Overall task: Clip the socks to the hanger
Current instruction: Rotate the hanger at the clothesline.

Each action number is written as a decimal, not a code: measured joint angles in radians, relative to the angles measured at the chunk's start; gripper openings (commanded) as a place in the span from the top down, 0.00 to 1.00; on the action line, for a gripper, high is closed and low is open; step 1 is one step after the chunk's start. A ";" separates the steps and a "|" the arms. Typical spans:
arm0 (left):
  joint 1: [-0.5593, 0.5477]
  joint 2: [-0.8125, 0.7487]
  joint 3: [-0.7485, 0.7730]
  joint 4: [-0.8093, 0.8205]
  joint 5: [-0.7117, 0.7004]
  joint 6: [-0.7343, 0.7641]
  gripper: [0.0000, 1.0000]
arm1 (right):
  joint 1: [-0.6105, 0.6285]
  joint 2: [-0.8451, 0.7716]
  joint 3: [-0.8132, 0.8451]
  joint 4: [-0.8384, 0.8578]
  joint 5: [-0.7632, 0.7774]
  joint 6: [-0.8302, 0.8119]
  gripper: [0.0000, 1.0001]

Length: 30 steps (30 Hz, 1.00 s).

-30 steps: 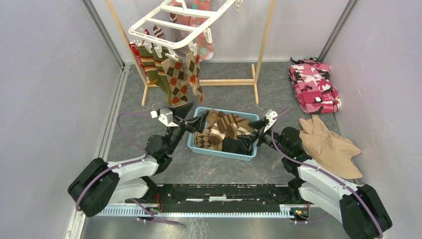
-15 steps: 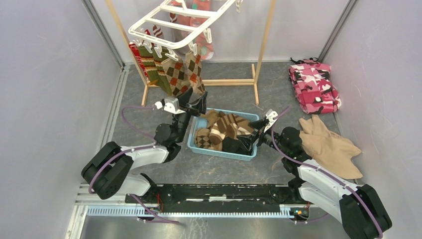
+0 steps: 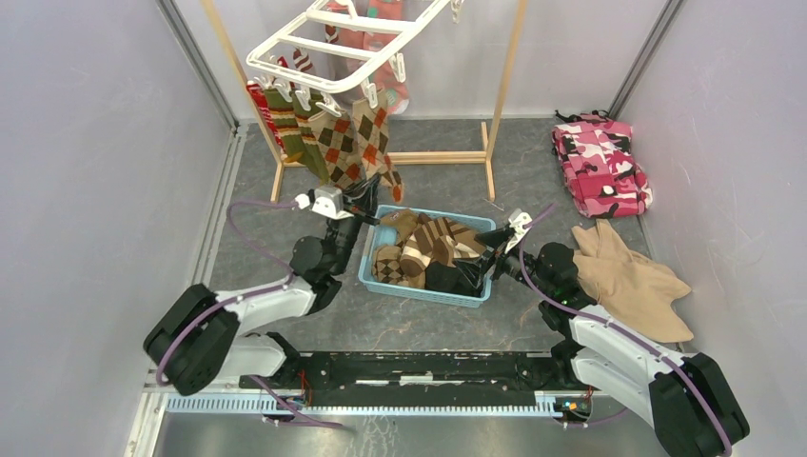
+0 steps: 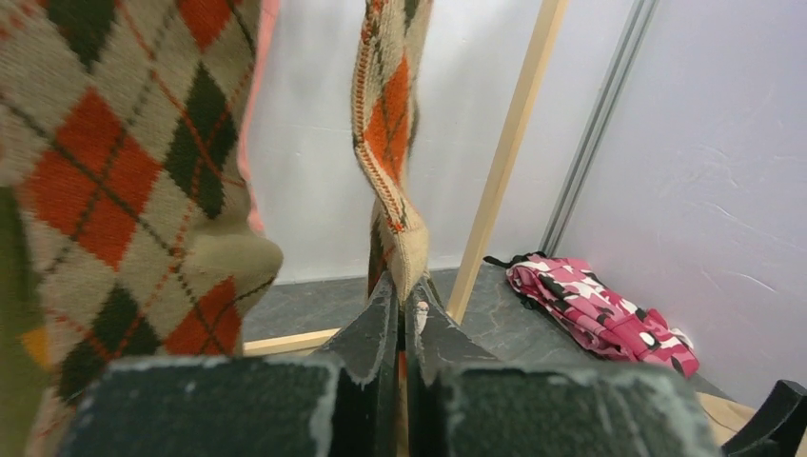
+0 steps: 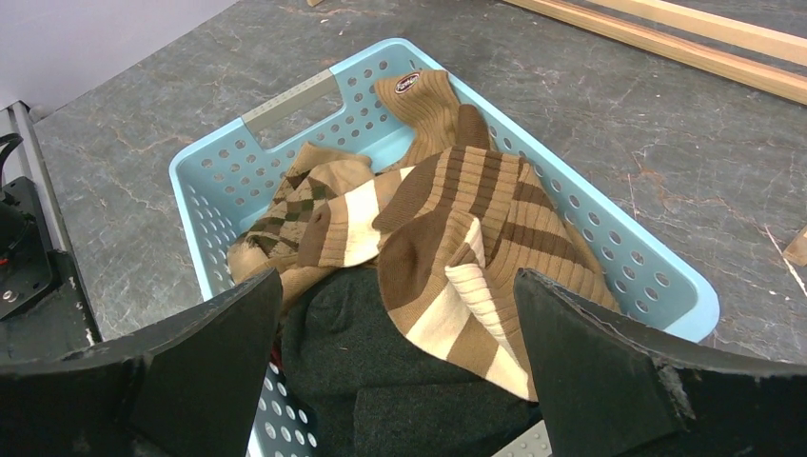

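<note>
The white hanger (image 3: 324, 43) hangs at the top, with several argyle and striped socks (image 3: 319, 143) clipped along its near rim. My left gripper (image 3: 378, 197) is shut on the tan heel of the rightmost hanging argyle sock (image 4: 390, 143); its jaws pinch the heel. Another clipped argyle sock (image 4: 114, 190) hangs close on the left. More socks, brown-striped (image 5: 457, 228), argyle and dark grey, lie piled in the light blue basket (image 5: 285, 100). My right gripper (image 5: 395, 286) stands wide open just above the pile's near end, with nothing between its fingers.
A light wooden frame stand (image 3: 447, 157) carries the hanger, its base bar on the floor behind the basket. A pink camouflage cloth (image 3: 601, 167) lies at the back right, and a plain beige cloth (image 3: 633, 276) beside my right arm. Grey walls enclose both sides.
My left gripper rose a little beside the hanging socks and shut on the rightmost sock's heel. The right arm has not moved.
</note>
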 measured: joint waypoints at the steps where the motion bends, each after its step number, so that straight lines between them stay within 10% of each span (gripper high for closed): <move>1: 0.000 -0.024 -0.011 -0.010 0.002 0.006 0.98 | 0.000 0.000 0.000 0.000 0.000 0.002 0.02; 30: 0.285 -0.561 -0.040 -0.496 0.003 -0.043 0.98 | -0.003 0.037 -0.002 0.040 -0.028 0.023 0.02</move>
